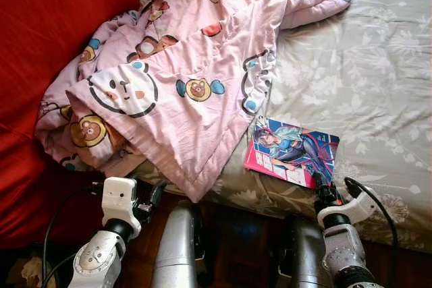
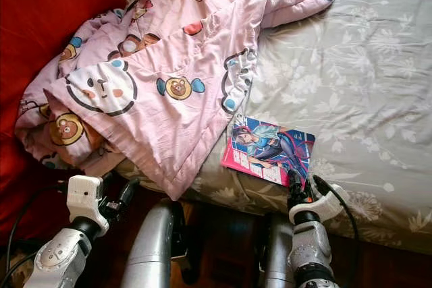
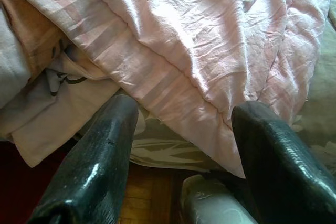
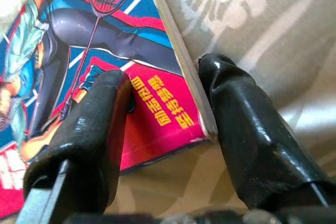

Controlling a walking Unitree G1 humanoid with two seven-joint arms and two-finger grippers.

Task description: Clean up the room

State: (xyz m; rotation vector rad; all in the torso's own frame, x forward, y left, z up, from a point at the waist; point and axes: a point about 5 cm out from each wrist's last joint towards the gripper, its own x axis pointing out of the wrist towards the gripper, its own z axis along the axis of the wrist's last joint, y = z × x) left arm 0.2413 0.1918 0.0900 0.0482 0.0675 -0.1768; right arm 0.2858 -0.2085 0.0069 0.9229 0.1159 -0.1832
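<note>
Fingers (image 4: 100,124) of right gripper (image 4: 168,108) straddle comic book (image 1: 291,151) corner on bed (image 1: 378,85).

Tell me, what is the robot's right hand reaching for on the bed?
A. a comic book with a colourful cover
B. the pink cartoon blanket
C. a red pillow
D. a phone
A: the right gripper has its open jaws around the near corner of the comic book, which lies on the grey floral bedsheet beside the pink blanket.
</note>
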